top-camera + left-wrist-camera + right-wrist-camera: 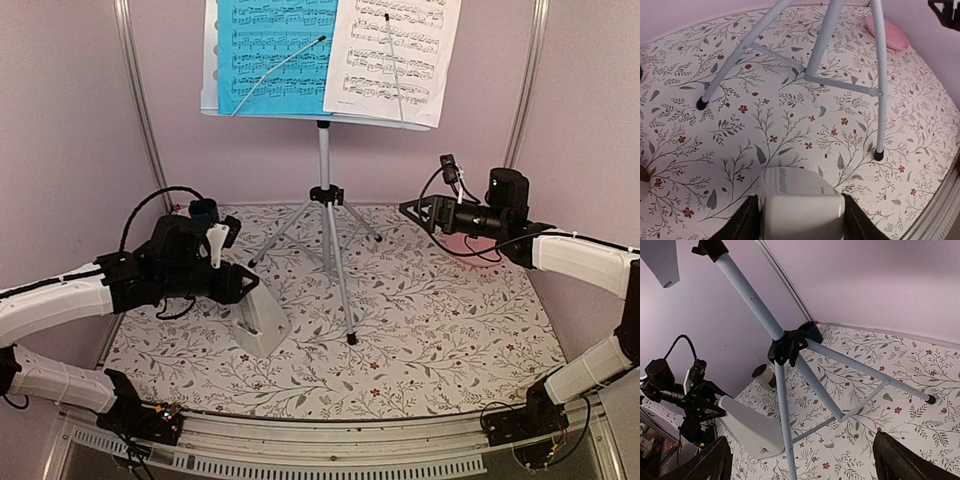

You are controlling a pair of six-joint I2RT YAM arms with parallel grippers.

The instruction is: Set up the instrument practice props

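Currently, my left hand is closed partway on the white metronome. One finger bears on each flank of the pyramid body, with no gap visible on either side. In the top view the metronome lies tilted at the near left of the floral tabletop. Its narrow end is in the hand and its wide base points toward the centre. Whether the base rests on the tabletop I cannot tell.

Beyond the metronome stands the music stand. Its tripod legs are spread, with all three feet on the tabletop. The nearest foot sits near the metronome's base. The column is upright at mid-table.

My right hand is at the far right, raised above the tabletop. Its jaws are fully apart and hold nothing, and it points toward the tripod hub. A pink plate lies below it near the right wall. A dark blue cup stands at the far left, behind my left arm.

Farthest back and highest, the stand's pale perforated desk carries two sheets side by side. The blue music sheet is on the left and the white music sheet on the right, their edges meeting at the middle. One wire retainer crosses each sheet.
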